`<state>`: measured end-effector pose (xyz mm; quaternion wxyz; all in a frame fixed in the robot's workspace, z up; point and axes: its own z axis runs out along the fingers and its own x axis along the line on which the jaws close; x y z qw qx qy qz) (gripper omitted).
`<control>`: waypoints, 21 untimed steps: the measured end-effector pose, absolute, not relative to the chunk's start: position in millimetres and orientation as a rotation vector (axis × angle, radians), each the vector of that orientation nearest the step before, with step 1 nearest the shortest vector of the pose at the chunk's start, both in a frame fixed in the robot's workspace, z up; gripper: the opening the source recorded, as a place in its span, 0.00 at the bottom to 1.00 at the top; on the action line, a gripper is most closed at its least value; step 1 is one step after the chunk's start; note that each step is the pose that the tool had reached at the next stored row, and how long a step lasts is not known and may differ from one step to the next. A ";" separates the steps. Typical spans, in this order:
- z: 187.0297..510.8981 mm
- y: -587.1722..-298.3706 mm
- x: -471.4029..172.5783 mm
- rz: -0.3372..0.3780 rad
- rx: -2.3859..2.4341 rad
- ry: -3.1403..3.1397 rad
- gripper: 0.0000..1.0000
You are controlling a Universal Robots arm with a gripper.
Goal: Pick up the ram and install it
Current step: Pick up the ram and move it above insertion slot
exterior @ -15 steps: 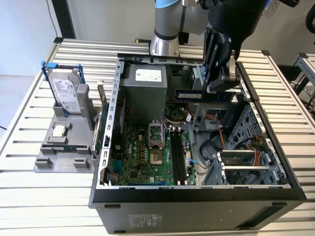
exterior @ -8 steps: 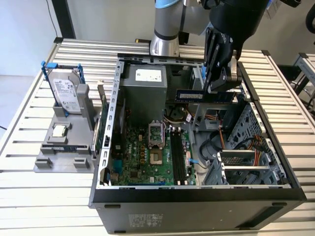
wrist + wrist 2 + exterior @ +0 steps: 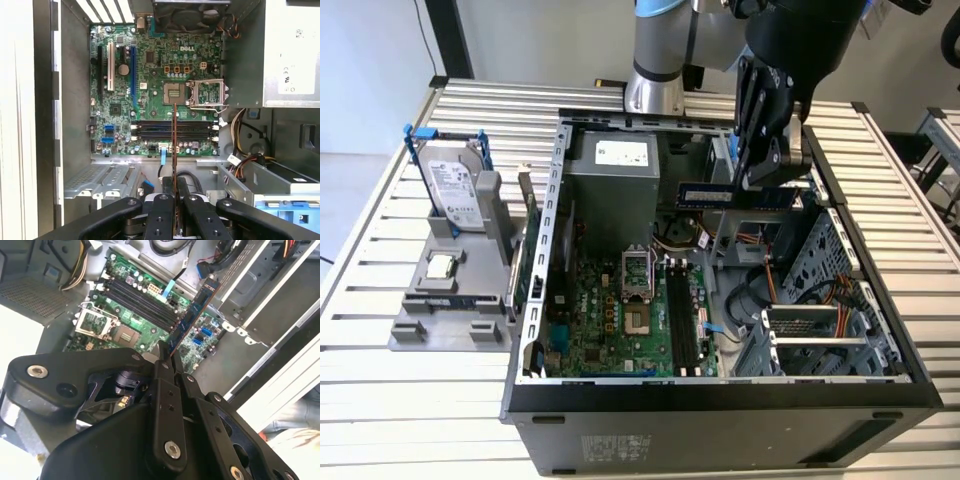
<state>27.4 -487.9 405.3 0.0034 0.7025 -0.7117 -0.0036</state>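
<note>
Down on the slatted surface (image 3: pixel 380 300), a big open computer case (image 3: pixel 720 420) with a green board (image 3: pixel 610 320) flat inside and long black slots (image 3: pixel 150 129) across it. Up in the air over the case, not in any slot, the black claw (image 3: pixel 767 185) pinching the ram (image 3: pixel 740 196) tight. Thin, flat, dark blue-green stick with black chips in a row; probably light and stiff but easy to crack, so best held by its flat sides, away from the bottom teeth.

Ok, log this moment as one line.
gripper: shut on ram | ram: aloft over open computer case | memory slots: empty
</note>
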 end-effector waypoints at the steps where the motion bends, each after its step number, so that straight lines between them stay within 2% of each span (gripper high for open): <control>1: 405.3 -487.9 27.4 -0.011 2.202 -2.231 0.00; 21: 405.4 -487.9 27.4 -0.007 2.050 -2.368 0.00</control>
